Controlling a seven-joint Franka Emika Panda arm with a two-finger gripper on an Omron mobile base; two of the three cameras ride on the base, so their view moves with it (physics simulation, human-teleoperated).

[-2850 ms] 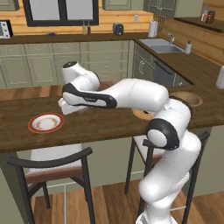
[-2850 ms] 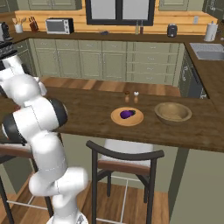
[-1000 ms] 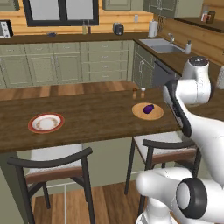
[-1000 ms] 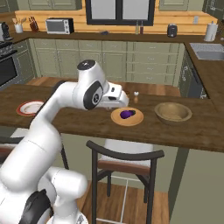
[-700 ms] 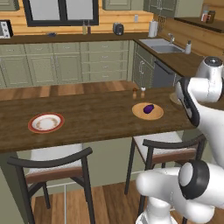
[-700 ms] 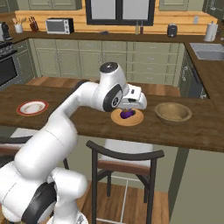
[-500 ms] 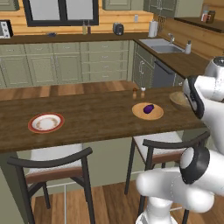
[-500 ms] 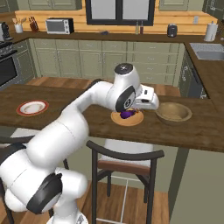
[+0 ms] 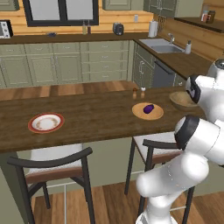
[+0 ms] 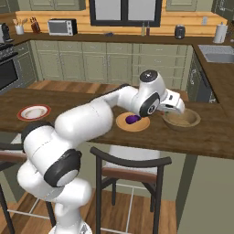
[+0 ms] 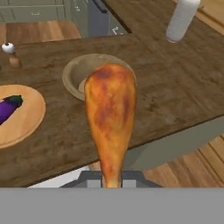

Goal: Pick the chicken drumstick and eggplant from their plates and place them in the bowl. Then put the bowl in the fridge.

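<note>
Hand view: tool (image 11: 111,180) grips drumstick (image 11: 110,113)

Two small salt and pepper shakers (image 9: 138,92) stand close together on the long dark wooden counter (image 9: 87,120). Two dark-framed stools (image 9: 52,168) are tucked beneath it. Behind, sage green cabinets (image 9: 65,65), a steel sink (image 9: 165,48), a white paper towel roll (image 9: 152,29), and a microwave (image 10: 62,27).
</note>
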